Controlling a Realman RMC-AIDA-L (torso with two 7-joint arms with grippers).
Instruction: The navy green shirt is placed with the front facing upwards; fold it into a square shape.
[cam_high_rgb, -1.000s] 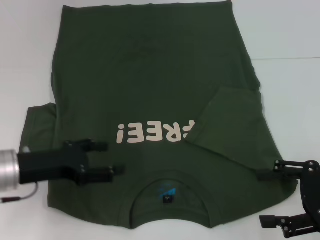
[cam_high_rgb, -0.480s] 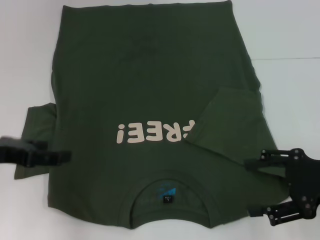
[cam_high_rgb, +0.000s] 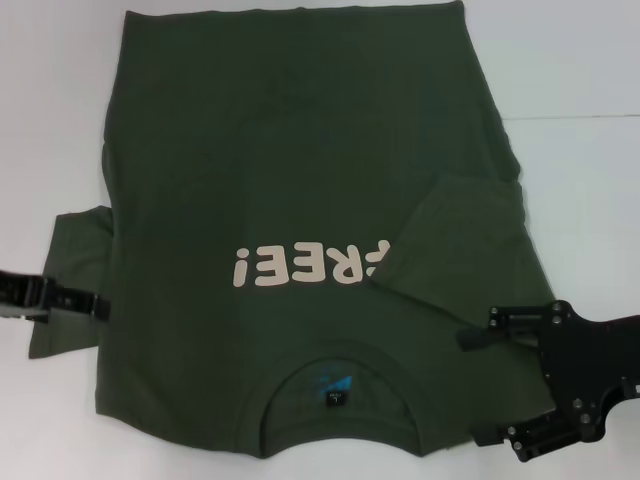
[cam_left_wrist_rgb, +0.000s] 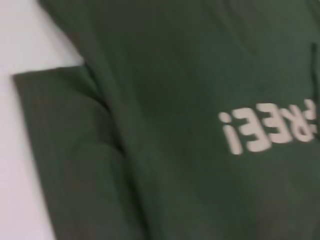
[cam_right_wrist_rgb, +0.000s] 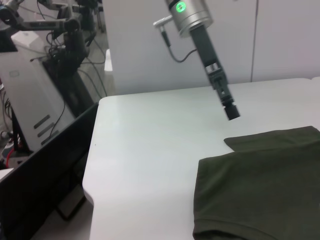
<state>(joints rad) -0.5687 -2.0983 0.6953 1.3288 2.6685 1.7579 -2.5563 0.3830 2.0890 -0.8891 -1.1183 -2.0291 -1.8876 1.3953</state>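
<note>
Two grippers are seen in the head view, flanking the navy green shirt (cam_high_rgb: 300, 230), which is spread front-up on the white table (cam_high_rgb: 580, 180) with its collar nearest the robot. The cream lettering (cam_high_rgb: 308, 265) is read upside down from here; the small blue neck label (cam_high_rgb: 334, 388) is noted inside the collar. The shirt's sleeve on the robot's right is folded inward over the chest. The left gripper (cam_high_rgb: 85, 302) is found at the left sleeve's edge, mostly cut off by the frame; its jaw state cannot be told. The right gripper (cam_high_rgb: 480, 385) is positioned over the right shoulder, jaws spread wide.

Left wrist view: only shirt fabric, lettering and a strip of table are recorded.

Right wrist view: the left gripper is seen across the table, apparently just above the sleeve.
</note>
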